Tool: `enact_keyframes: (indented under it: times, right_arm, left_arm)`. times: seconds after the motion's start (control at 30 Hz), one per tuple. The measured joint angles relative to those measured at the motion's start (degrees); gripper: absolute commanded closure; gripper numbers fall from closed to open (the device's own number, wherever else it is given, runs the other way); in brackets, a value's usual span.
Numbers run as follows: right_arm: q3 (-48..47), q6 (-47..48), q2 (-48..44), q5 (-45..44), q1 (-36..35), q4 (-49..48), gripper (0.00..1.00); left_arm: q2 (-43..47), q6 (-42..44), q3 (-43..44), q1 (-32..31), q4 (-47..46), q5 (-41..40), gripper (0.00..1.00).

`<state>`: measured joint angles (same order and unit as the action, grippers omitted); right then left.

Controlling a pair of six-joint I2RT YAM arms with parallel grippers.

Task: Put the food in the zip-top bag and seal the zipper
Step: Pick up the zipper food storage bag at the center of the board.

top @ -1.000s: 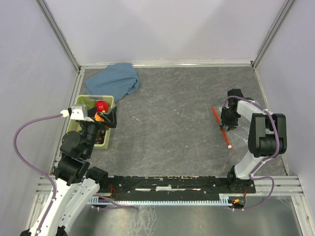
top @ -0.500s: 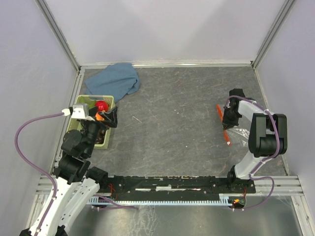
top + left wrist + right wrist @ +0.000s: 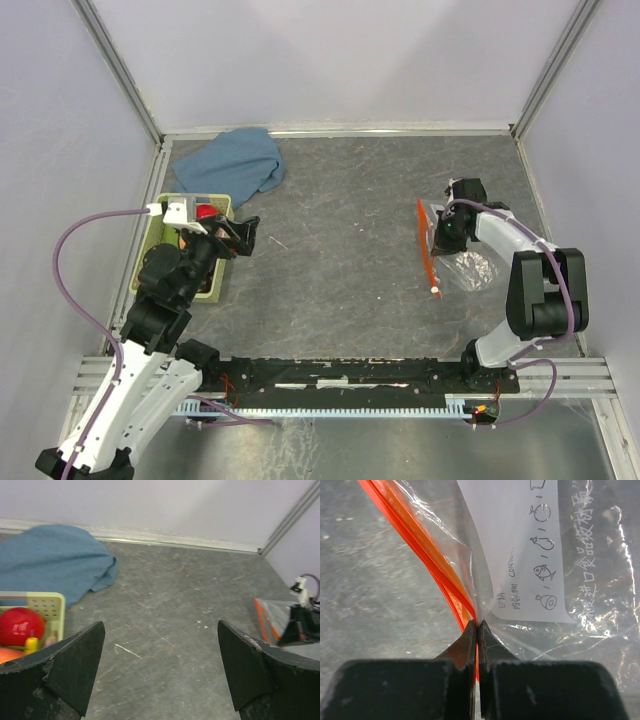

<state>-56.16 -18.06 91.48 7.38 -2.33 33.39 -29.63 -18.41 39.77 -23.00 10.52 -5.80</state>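
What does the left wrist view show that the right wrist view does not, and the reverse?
Only left wrist: the blue cloth, the basket with a red fruit, the open left pincer. Only right wrist: the printed label on the zip-top bag. Both: that bag, its orange zipper, the right pincer shut on it, the grey table.

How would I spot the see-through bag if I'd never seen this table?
Look at the right side of the grey table, far from the blue cloth and green basket. The zip-top bag is there, pinched by the right gripper. Only it is clear plastic with a red-orange zipper.
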Motion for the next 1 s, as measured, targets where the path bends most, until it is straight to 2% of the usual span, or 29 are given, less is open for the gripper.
enact_keyframes:
  times: [0.27,0.47,0.67,1.0]
  right_arm:
    - [1.4,-2.9,-4.3,1.7,-8.2,-3.3,0.98]
    - [1.4,-5.4,-7.4,2.1,-13.7,-5.5,0.98]
    - [1.2,-7.7,-9.2,2.8,-16.5,-6.0,0.98]
    - [0.4,-11.3,-11.4,3.4,-22.5,-8.0,0.98]
  left_arm:
    - [-5.0,-8.7,-0.1,0.0,-1.4,6.5,0.05]
    - [-12.0,-16.2,-4.0,0.0,-8.0,13.1,0.08]
    - [-19.6,-21.7,-7.2,-0.9,-13.9,16.3,0.1]
    - [-35.9,-27.3,-7.9,-10.1,-30.2,15.3,0.14]
